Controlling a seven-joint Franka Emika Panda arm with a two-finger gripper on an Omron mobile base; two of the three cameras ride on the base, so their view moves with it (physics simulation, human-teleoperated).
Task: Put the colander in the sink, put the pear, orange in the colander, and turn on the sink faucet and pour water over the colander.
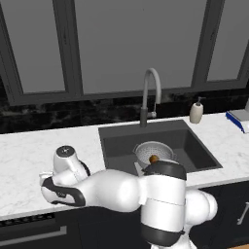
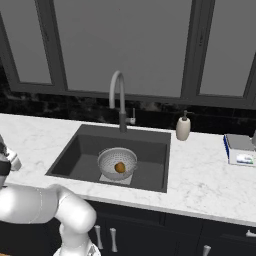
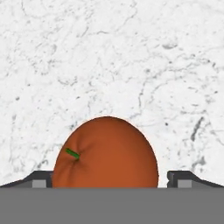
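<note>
The orange (image 3: 107,153), orange-red with a short green stem, lies on the white marble counter (image 3: 109,57). My gripper (image 3: 109,180) is open and straddles it, one dark fingertip (image 3: 40,179) on each side; a gap shows by the right one. My hand (image 1: 58,190) hangs low over the counter left of the sink (image 1: 194,146). The pale perforated colander (image 1: 154,150) (image 2: 117,159) stands in the dark basin (image 2: 150,160). The olive-brown pear (image 2: 120,167) (image 1: 153,158) lies inside it. The arched faucet (image 1: 151,90) (image 2: 118,97) rises behind; no water shows.
A beige soap dispenser (image 1: 196,112) (image 2: 183,128) stands right of the faucet. A blue-and-white flat object (image 1: 238,118) (image 2: 241,150) lies on the counter at far right. Dark window panes run behind, and dark cabinet fronts sit below the counter edge.
</note>
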